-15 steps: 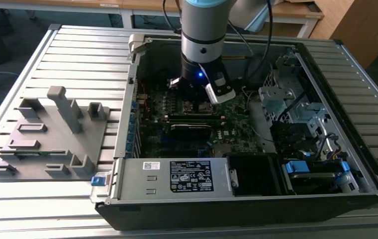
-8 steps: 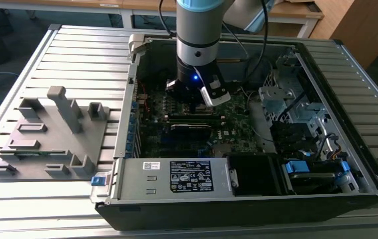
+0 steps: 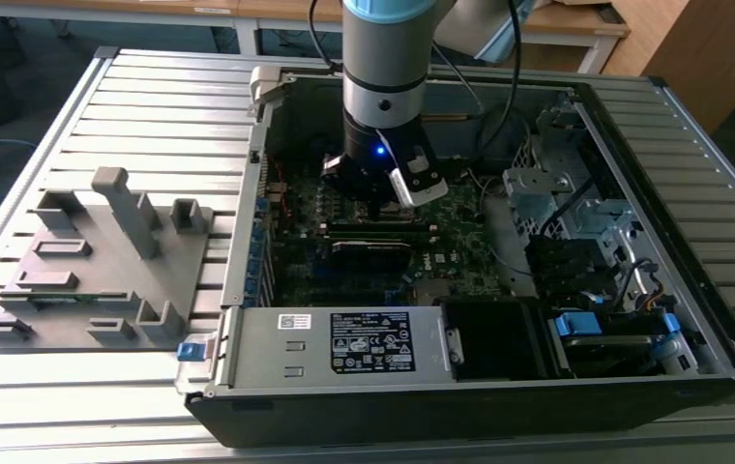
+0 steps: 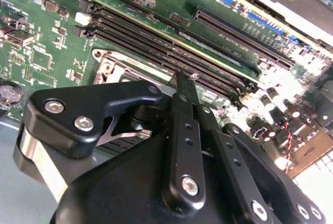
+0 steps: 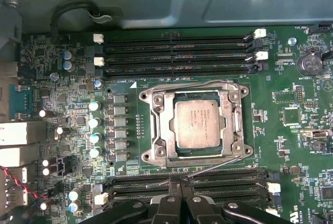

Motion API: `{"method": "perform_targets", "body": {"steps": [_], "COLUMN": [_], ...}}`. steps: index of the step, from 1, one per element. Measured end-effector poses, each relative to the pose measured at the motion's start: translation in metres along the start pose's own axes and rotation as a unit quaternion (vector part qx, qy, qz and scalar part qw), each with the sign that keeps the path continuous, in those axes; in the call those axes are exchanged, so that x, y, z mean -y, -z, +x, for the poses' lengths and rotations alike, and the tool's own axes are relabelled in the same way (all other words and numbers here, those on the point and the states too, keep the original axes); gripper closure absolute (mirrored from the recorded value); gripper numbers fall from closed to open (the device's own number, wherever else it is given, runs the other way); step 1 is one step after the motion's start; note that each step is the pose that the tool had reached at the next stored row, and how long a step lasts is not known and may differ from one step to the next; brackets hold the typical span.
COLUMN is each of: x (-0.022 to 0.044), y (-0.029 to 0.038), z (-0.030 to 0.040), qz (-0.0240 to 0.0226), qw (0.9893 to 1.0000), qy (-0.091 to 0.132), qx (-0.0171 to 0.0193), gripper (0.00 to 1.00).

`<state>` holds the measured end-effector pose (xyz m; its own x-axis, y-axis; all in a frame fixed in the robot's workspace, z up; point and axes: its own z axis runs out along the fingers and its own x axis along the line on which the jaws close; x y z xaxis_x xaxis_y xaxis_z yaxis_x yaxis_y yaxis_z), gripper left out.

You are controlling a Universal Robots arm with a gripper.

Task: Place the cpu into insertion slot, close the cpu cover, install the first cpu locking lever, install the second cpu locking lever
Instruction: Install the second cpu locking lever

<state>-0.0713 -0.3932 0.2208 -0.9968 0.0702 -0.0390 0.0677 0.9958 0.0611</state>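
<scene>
Cpu (image 5: 196,123) seated in insertion slot (image 5: 179,153) mid-motherboard (image 5: 291,146), cpu cover (image 5: 157,125) down around it. Gripper (image 5: 179,186) jaws pressed together, empty, at socket's near edge beside loose lever wire (image 5: 218,165).

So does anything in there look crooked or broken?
Nothing looks broken. The cpu sits square in its slot with the cover down around it. One thin lever slants up off the board beside the socket, apparently not latched. The tool hovers close by.
</scene>
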Motion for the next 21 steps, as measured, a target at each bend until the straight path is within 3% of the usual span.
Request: {"method": "perform_targets", "body": {"steps": [21], "x": [0.0004], "y": [-0.0062], "z": [0.0006], "qz": [0.0], "qw": [1.0], "qy": [0.0], "qx": [0.0], "gripper": [0.9]}}
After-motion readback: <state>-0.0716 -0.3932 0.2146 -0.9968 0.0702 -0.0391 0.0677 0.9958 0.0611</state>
